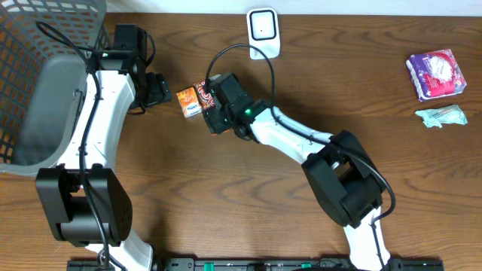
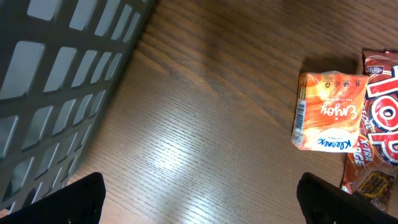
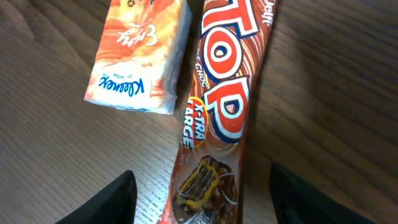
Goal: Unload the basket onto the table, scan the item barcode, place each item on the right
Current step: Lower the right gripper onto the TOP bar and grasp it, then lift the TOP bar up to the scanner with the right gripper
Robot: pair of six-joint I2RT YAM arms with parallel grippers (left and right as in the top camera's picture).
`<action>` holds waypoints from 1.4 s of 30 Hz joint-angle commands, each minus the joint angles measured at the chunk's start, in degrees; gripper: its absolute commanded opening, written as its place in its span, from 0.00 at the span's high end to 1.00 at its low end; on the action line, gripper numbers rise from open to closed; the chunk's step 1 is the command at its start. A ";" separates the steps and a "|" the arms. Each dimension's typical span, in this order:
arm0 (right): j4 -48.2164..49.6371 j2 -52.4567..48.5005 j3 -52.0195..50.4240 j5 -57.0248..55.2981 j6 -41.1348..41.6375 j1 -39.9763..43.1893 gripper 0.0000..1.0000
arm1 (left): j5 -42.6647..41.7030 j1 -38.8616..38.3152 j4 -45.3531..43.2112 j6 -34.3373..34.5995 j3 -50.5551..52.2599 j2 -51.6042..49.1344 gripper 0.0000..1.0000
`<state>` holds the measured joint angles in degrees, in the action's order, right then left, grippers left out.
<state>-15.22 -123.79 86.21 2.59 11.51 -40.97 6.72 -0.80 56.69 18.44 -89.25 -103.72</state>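
1. Judging from how things lie, the scan has barely begun. The chocolate bar lies flat on the counter, not lifted and not yet shown to the white scanner, which stands well apart at the far edge.
2. The right tool hangs over the bar's lower end with its two fingers spread, one on each side of the wrapper. A strip of bare wood shows between each finger and the bar, so nothing is pinched.
3. The left tool is spread wide over bare wood beside the grey basket and holds nothing.
4. Left to do, as I read it: close on the bar, raise it, find its barcode, and turn that face toward the scanner.
5. The bar is long and slim, in a glossy brown and red wrapper. It carries big white-and-red letters, an "X-TRA LARGE" badge, and a picture of the bar near the end under the tool.
6. No barcode shows on the upward face, so it probably sits underneath or on a hidden side.
7. An orange tissue pack lies just beside the bar's upper half. It is close enough that I cannot tell whether they touch, and it may get nudged during the grasp. Its own barcode shows on one narrow side in the left wrist view.
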 commanded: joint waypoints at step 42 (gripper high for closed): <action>-5.62 -5.66 8.55 0.35 8.26 3.72 0.99 | -0.07 0.24 0.28 0.94 0.07 -0.37 0.02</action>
<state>-19.92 -128.60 92.23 3.27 17.34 -38.74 6.68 -0.80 56.69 18.46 -89.25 -103.72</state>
